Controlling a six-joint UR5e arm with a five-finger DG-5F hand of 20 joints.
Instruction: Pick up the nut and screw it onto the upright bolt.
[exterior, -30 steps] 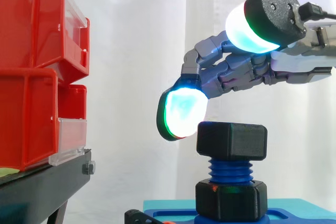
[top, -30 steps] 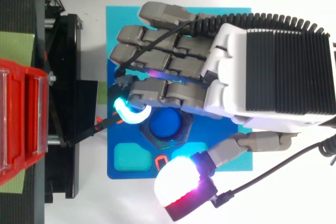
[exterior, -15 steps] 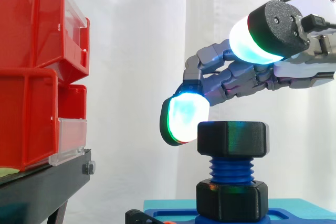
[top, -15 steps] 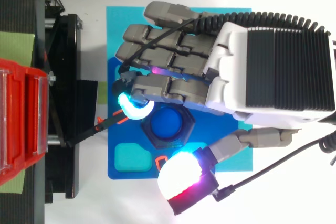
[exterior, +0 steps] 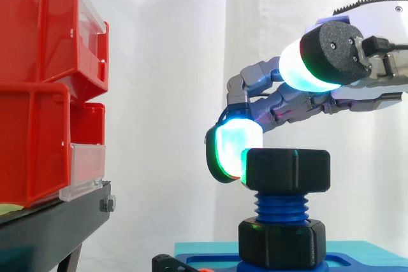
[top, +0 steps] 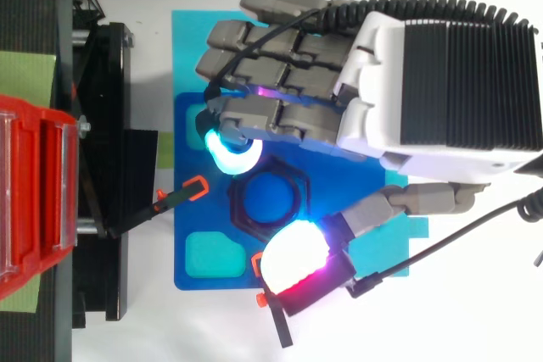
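A blue upright bolt [exterior: 280, 207] rises from a blue plate [top: 191, 91]. A black hex nut [exterior: 288, 170] sits on top of the bolt, and a second black hex piece [exterior: 280, 243] sits at its foot. From above, the nut's black rim [top: 240, 201] rings the bolt's blue end. My hand [top: 441, 82] hovers over the nut from the right, open, with its fingers half bent. One glowing fingertip [exterior: 233, 151] is at the nut's left side, touching or nearly so. The thumb pad [exterior: 303, 65] stands well above the nut, beside it in the top view.
Stacked red bins [exterior: 38, 81] rest on a black stand [exterior: 51, 227] to the left of the bolt. A thin black rod with an orange tip [top: 178, 197] reaches from the stand onto the plate. The white curtain hangs behind.
My hand has drifted towards the nut and slightly down. The fingertip that hung clear to the left of the nut now sits against its side. The thumb pad has come closer over the plate.
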